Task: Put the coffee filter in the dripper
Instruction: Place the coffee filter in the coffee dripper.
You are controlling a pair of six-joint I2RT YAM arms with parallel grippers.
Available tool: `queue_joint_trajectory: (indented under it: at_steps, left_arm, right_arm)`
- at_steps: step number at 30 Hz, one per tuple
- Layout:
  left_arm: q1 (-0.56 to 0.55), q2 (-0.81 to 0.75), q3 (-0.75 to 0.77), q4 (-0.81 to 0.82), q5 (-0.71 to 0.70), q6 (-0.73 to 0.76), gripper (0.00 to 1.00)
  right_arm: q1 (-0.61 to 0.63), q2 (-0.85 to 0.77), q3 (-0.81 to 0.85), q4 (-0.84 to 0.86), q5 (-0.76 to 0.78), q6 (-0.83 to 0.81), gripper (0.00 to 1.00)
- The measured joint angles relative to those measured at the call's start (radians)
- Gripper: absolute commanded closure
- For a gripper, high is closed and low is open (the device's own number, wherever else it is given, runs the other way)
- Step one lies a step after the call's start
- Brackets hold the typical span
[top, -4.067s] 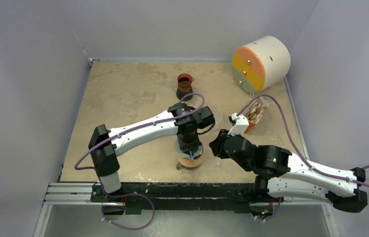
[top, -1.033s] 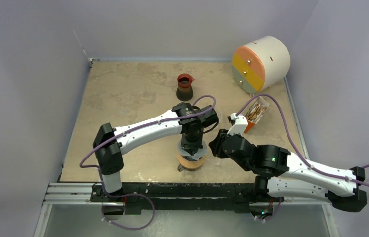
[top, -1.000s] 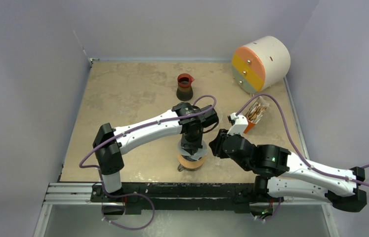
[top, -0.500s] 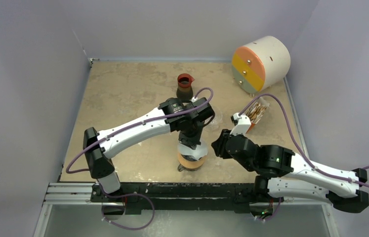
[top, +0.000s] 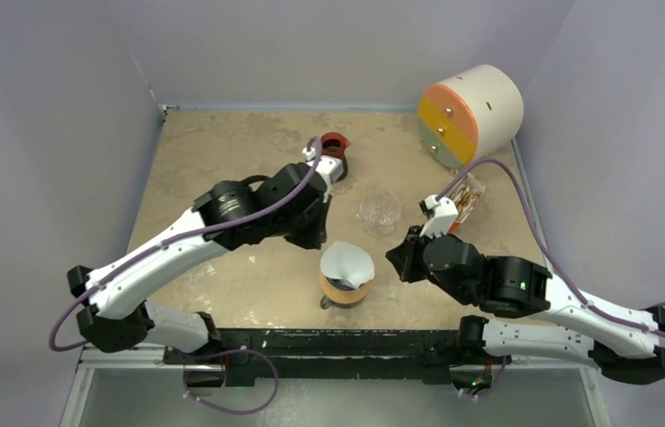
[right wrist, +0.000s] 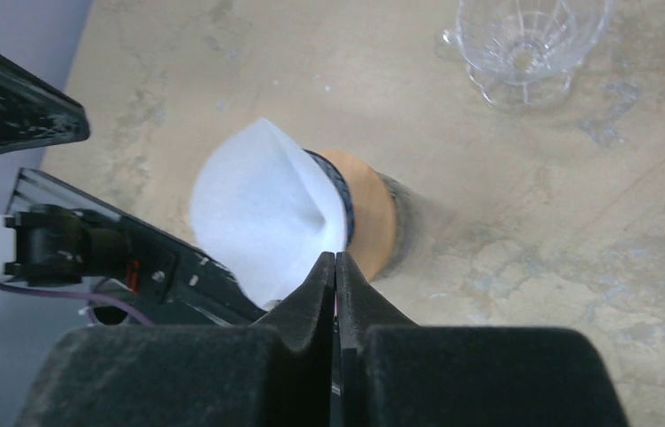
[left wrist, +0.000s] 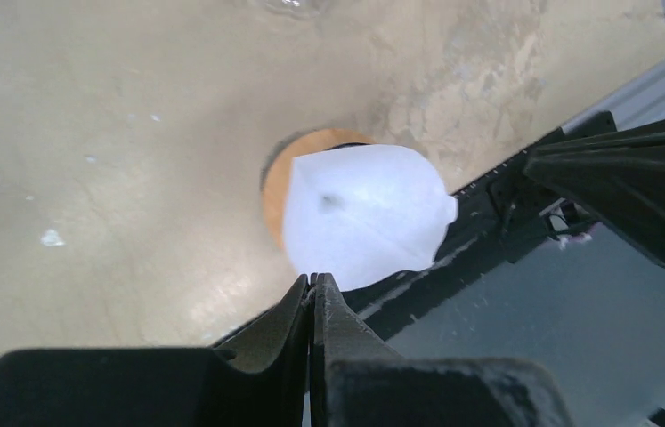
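Observation:
The white paper coffee filter stands as an open cone in the dripper, near the table's front edge. Only the dripper's dark blue rim shows, above a tan wooden ring. The filter fills the middle of the left wrist view and shows as filter in the right wrist view. My left gripper is shut and empty, up and to the left of the filter. My right gripper is shut with nothing in it, just right of the filter and apart from it.
A clear glass cup stands behind the dripper. A brown pitcher with a red rim is partly behind my left arm. A round cabinet and an orange holder sit at the right. The black front rail runs just below the dripper.
My left arm has lifted off the filter and swung back to the left, leaving the filter standing in the dripper. My right gripper has closed its jaws and shifted slightly.

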Motion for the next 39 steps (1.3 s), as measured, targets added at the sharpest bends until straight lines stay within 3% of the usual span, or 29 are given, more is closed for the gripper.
queue_joint_trajectory:
  at_steps: [8,19,39]
  left_arm:
    - [0.008,-0.212,-0.17,0.054,-0.182,0.111,1.0]
    - [0.008,-0.494,-0.383,0.127,-0.315,0.213,1.0]
    - [0.008,-0.587,-0.566,0.254,-0.365,0.289,1.0]
  right_arm:
    - [0.0,0.236,0.188,0.03,-0.071,-0.099,1.0]
    - [0.0,0.506,0.254,0.012,-0.156,-0.13,1.0]
    - [-0.085,0.626,0.259,-0.032,-0.315,-0.142,1.0]
